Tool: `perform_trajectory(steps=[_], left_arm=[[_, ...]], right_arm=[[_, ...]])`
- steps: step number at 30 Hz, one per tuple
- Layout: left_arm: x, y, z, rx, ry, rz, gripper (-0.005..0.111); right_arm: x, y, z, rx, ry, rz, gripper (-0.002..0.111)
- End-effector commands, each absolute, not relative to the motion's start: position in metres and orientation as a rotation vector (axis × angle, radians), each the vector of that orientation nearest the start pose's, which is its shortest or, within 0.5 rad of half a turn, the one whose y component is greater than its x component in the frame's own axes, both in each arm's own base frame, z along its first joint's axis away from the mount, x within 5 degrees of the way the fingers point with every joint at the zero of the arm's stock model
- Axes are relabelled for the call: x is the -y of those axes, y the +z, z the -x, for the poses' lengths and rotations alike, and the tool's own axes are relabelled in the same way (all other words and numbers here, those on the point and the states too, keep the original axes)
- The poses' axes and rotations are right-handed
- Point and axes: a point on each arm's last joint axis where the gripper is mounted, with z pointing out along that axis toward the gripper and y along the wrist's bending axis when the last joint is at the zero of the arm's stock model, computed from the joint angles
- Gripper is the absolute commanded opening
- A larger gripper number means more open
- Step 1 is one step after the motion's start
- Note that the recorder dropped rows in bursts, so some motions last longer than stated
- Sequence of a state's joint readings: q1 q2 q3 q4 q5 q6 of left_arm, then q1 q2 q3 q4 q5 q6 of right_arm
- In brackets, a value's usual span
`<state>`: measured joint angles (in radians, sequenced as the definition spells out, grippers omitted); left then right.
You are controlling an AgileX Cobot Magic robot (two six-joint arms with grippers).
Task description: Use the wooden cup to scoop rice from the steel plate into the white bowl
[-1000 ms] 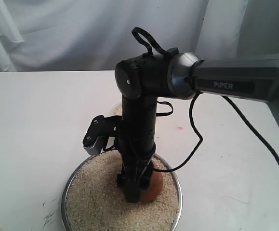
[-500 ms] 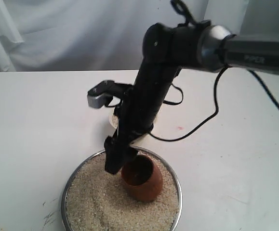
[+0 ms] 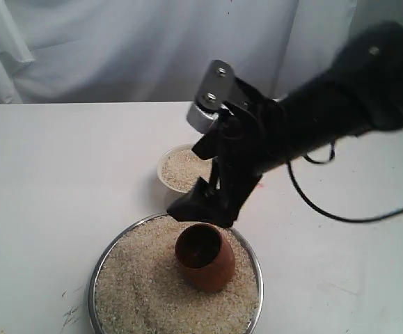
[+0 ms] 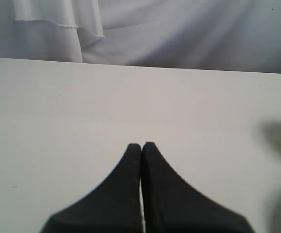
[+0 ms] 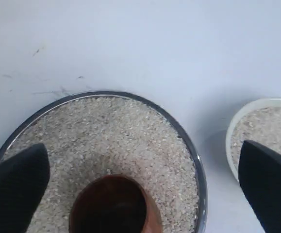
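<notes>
The wooden cup [image 3: 204, 256] [image 5: 112, 208] rests tilted in the rice [image 3: 140, 292] [image 5: 116, 136] that fills the steel plate [image 3: 95, 273] [image 5: 192, 148], its dark inside showing. My right gripper [image 3: 202, 207] [image 5: 142, 162] hovers open just above the cup, fingers spread wide to either side and not touching it. Behind the plate the white bowl [image 3: 165, 167] [image 5: 233, 127] holds some rice. My left gripper [image 4: 141, 144] is shut on nothing above bare table; it does not show in the exterior view.
The white table [image 3: 55, 174] spreads around the plate and bowl. Pale curtains [image 3: 117, 49] hang behind it. The right arm's black cable [image 3: 326, 212] trails over the table at the right. Faint dark scuffs [image 3: 70, 314] mark the table left of the plate.
My right gripper has risen higher above the wooden cup, still opened wide. The cup stays tilted in the rice. The bowl has come into view.
</notes>
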<state>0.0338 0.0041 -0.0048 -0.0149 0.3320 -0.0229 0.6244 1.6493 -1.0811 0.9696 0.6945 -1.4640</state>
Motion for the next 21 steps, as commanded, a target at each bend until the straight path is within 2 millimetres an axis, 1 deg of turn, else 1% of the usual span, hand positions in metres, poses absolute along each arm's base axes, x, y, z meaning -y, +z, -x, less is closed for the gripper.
perform_trajectory(steps=[1,2,3,5,7,8,10,11,15,19,21], left_arm=[[-0.002,0.184,-0.054,-1.801,-0.005,0.062,0.000],[-0.002,0.184,-0.054,-1.801,-0.005,0.062,0.000],[-0.002,0.184,-0.054,-1.801,-0.005,0.062,0.000],[-0.002,0.184,-0.054,-1.801,-0.005,0.062,0.000],[-0.002,0.184,-0.054,-1.801,-0.005,0.062,0.000],[-0.002,0.184,-0.054,-1.801,-0.005,0.062,0.000],[-0.002,0.184,-0.054,-1.801,-0.005,0.062,0.000],[-0.002,0.184,-0.054,-1.801,-0.005,0.062,0.000],[-0.002,0.184,-0.054,-1.801,-0.005,0.062,0.000],[-0.002,0.184,-0.054,-1.801,-0.005,0.062,0.000],[-0.002,0.184,-0.054,-1.801,-0.005,0.062,0.000]], right_arm=[[-0.195,0.217,-0.231,-1.805,0.629,1.330,0.096],[-0.186,0.209,-0.228,-1.823,0.649,1.278,0.096],[-0.176,0.200,-0.223,-1.855,0.716,1.204,0.096],[-0.167,0.194,-0.219,-1.851,0.781,1.230,0.096],[-0.165,0.195,-0.218,-1.838,0.832,1.228,0.096],[-0.165,0.193,-0.218,-1.850,0.824,1.237,0.096],[-0.163,0.184,-0.219,-1.899,0.800,1.277,0.096],[-0.165,0.177,-0.219,-1.920,0.833,1.279,0.096],[-0.166,0.157,-0.222,-1.988,0.864,1.292,0.097],[-0.171,0.138,-0.221,-2.012,0.904,1.343,0.097],[-0.172,0.133,-0.221,-2.020,0.900,1.359,0.097]])
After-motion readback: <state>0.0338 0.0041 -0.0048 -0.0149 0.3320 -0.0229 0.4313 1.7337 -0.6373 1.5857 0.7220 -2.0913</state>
